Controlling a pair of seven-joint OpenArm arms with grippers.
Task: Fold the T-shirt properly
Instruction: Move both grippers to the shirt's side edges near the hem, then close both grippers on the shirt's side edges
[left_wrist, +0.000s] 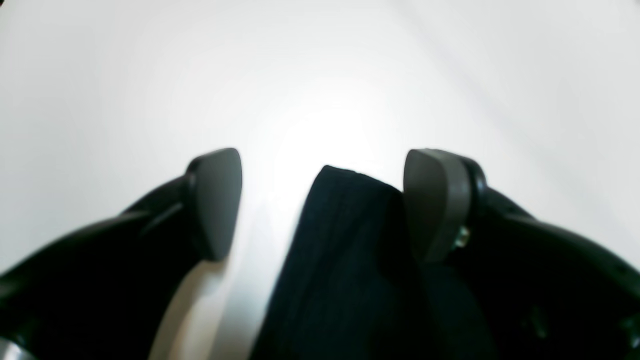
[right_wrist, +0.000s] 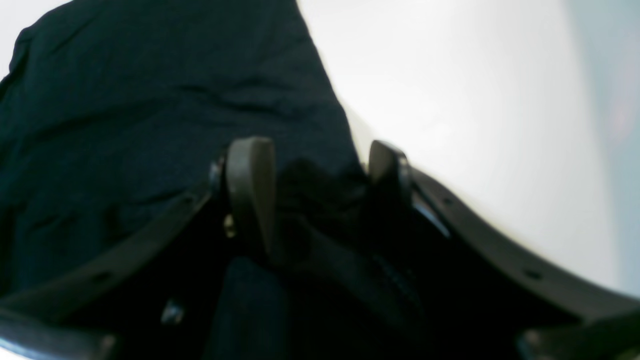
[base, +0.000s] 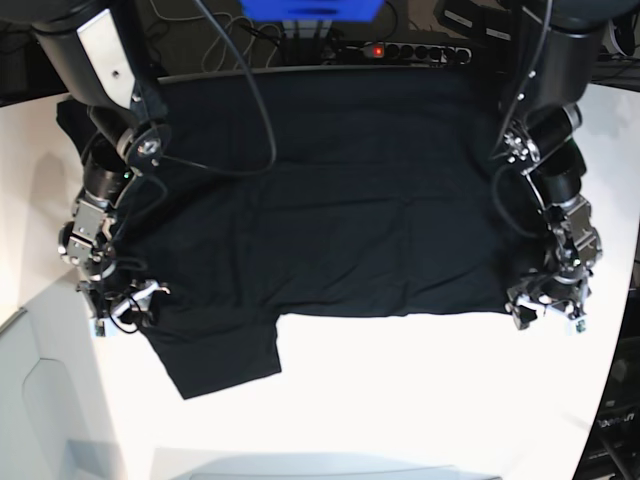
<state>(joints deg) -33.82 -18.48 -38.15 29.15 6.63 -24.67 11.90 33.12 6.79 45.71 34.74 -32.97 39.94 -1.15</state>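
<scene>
We take the T-shirt (base: 330, 210) as our landmark. It lies spread on the white table (base: 420, 400), its long axis running side to side in the base view; a folded straight edge faces the near side, and one sleeve (base: 215, 355) juts toward the near table edge at the picture's left. Where the collar points we cannot tell.

At the shirt's left edge in the base view, the right arm (base: 110, 140) reaches down from the far corner, bent at the elbow, wrist angled low toward the cloth beside the sleeve. In its wrist view the right gripper (right_wrist: 320, 175) stands with its pads apart, a bunch of black fabric lying between them; whether the pads actually press that cloth we cannot tell.

At the shirt's right edge, the left arm (base: 550, 150) descends likewise from the far side, its wrist low at the near right corner. The left gripper (left_wrist: 322, 200) is spread wide, and a strip of shirt cloth rises between the pads, against one pad (left_wrist: 435, 205) and clear of the other.
</scene>
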